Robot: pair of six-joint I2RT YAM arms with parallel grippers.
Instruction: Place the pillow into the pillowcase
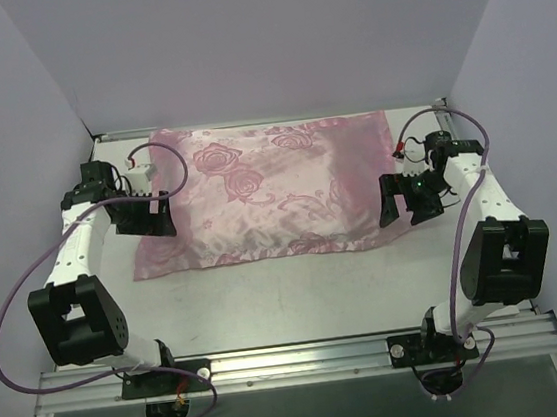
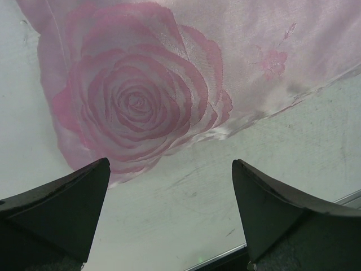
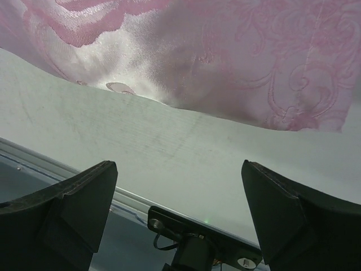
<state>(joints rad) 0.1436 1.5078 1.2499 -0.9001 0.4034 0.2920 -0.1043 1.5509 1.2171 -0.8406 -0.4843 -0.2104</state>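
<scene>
My left hand point(image 2: 169, 164) hangs open over the desk point(image 2: 186, 209), holding nothing, the rose-patterned pillowcase point(image 2: 141, 84) just ahead of its fingers point(image 2: 56, 209). The case lies plump between my hands; no pillow shows outside it, so I judge it inside, the stuffing done. My right hand point(image 3: 179, 164) is likewise spread and empty, the case's edge just ahead. Next: draw both hands clear, perhaps check the mouth.
</scene>
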